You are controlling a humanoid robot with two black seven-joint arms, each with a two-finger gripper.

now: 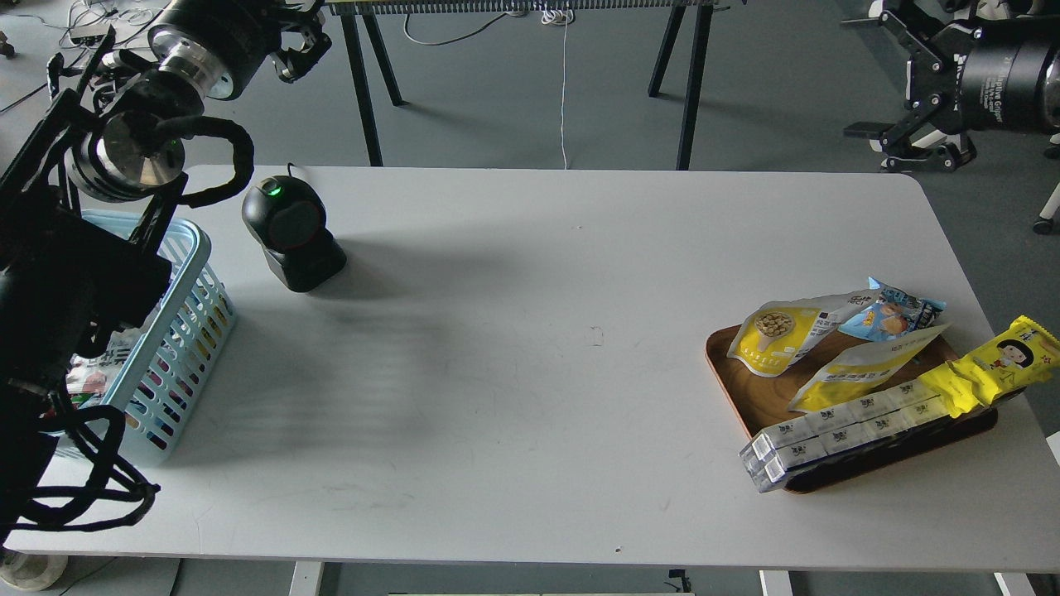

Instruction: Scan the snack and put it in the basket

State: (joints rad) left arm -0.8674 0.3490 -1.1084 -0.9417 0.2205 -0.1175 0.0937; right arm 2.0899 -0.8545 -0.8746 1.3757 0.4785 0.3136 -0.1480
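Basket (pixel 178 331) at the tabletop's left edge, half hidden by our left arm; left gripper (pixel 300 51) spread, holding nothing. Snack (pixel 777 338) lies on the tray (pixel 749 397) near the right edge. Right gripper (pixel 898 103) released, above the far-right corner.

Black jointed arms (pixel 74 273), silver metal discs, looped black cables, white lettering
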